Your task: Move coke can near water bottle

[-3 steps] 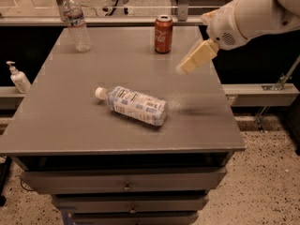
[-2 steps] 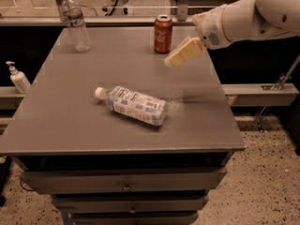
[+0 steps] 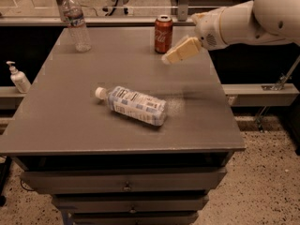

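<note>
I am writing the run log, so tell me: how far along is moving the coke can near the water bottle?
Nothing looks done yet: the coke can stands at the far edge of the table, apart from the water bottle in the far left corner. In hand: the gripper hovers beside the can, not holding it. Left: grasping, carrying, setting down.

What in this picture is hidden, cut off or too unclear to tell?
- Arm, camera view: cut off by the right edge.
- End effector, just right of the coke can: contact with the can is unclear from this angle.
- Lying bottle: label text too blurred to read.
- Drawers: contents hidden behind their fronts.
</note>
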`<action>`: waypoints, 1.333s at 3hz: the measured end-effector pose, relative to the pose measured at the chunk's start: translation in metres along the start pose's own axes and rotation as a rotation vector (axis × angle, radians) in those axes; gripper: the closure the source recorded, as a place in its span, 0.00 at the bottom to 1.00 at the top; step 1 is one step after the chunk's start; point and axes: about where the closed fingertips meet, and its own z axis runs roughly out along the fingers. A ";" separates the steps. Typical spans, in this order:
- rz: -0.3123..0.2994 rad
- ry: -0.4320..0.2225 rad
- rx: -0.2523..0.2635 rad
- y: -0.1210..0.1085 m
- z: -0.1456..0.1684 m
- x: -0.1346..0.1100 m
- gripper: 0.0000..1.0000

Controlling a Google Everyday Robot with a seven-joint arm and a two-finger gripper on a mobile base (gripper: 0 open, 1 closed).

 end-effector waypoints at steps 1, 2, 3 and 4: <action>0.062 -0.099 0.068 -0.029 0.035 -0.003 0.00; 0.105 -0.191 0.128 -0.062 0.075 -0.008 0.00; 0.123 -0.252 0.176 -0.091 0.108 -0.010 0.00; 0.144 -0.279 0.213 -0.114 0.126 -0.005 0.00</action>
